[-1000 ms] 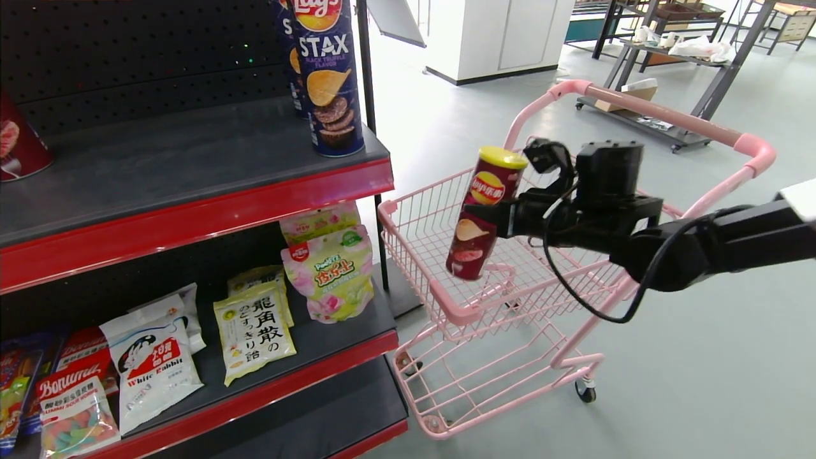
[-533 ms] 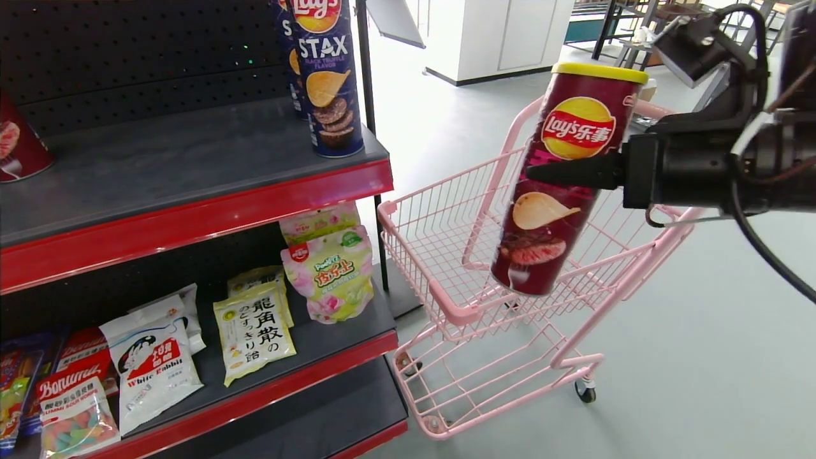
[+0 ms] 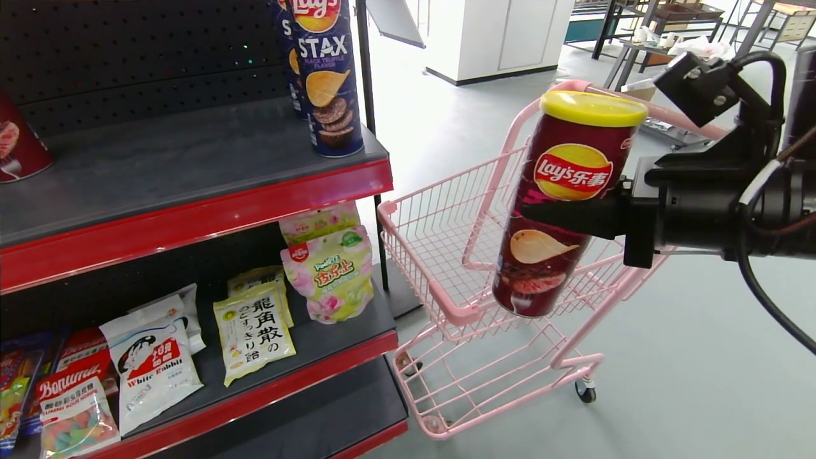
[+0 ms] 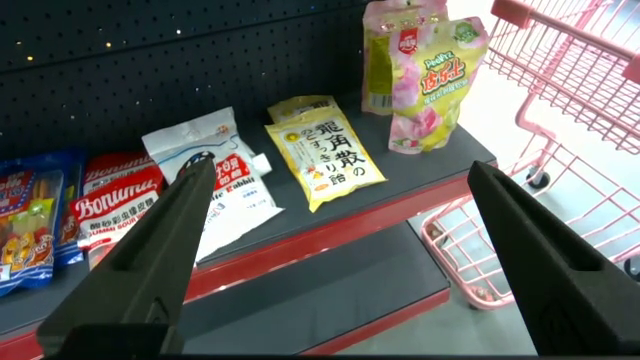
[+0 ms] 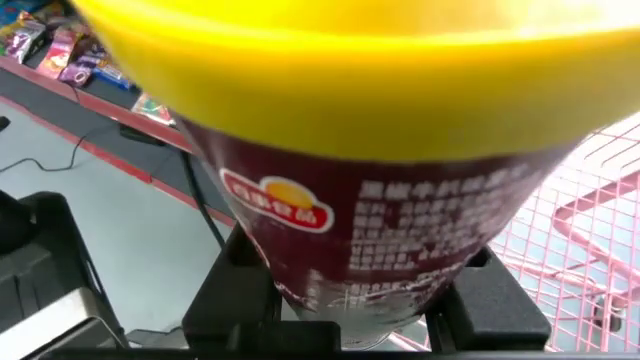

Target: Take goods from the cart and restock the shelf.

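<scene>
One maroon chip can (image 3: pixel 577 169) with a yellow lid is clamped in the right claw (image 3: pixel 554 217), whose dark fingers close on its sides about halfway down. The can hangs in the air, nearly upright with its base leaning slightly toward the shelf, over the basket of the pink cart (image 3: pixel 446 301) and touching neither the cart nor the shelf. In the right wrist view the yellow lid sits close to the camera, with the two black pads pressed against the can's body. The cart stands just beside the end of the shelf unit. On the upper shelf (image 3: pixel 191 159) a tall blue chip can (image 3: pixel 328 76) stands upright near the end closest to the cart, and part of a red can (image 3: pixel 16 143) shows at the far end. The left claw (image 4: pixel 342 170) has its fingers spread wide apart with nothing between them, and it faces the lower shelf (image 3: pixel 319 344), where a pink-and-green pouch (image 3: pixel 335 274), a yellow packet (image 3: pixel 252 331) and a white bag (image 3: pixel 153 363) lie in a row.
</scene>
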You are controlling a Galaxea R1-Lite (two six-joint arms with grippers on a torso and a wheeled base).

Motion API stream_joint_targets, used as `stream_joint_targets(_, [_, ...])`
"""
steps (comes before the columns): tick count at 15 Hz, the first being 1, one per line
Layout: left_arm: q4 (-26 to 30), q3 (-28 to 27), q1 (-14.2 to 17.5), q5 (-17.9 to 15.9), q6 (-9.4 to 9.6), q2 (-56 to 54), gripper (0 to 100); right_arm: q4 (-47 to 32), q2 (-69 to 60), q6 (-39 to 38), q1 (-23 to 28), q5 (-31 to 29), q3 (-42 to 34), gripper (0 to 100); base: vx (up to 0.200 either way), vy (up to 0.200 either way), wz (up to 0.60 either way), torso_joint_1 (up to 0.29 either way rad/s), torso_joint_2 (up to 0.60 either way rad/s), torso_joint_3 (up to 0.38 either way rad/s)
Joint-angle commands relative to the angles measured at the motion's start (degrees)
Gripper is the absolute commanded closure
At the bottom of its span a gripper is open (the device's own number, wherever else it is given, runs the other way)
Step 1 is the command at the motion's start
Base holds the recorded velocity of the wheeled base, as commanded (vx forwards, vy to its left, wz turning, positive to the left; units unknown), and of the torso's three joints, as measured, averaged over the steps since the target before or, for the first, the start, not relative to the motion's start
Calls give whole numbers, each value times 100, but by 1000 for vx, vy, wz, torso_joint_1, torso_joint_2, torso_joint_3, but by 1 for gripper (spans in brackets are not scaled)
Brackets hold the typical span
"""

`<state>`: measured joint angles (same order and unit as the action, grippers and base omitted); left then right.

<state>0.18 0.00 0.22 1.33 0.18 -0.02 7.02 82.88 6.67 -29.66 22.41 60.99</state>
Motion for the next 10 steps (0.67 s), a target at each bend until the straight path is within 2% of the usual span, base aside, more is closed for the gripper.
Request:
stream_joint_targets(1, [-1, 0, 4, 8, -1, 2, 0, 1, 70, -8, 4, 71, -26, 100, 0, 0, 0, 0, 0, 0])
stream_joint_targets(2, [-1, 0, 4, 8, -1, 2, 0, 1, 96, 1, -5, 220, -34, 100, 0, 0, 0, 0, 0, 0])
stream_joint_targets(10, [-1, 0, 4, -1, -1, 2, 0, 10, -18, -16, -5, 255, -201, 100, 0, 0, 0, 0, 0, 0])
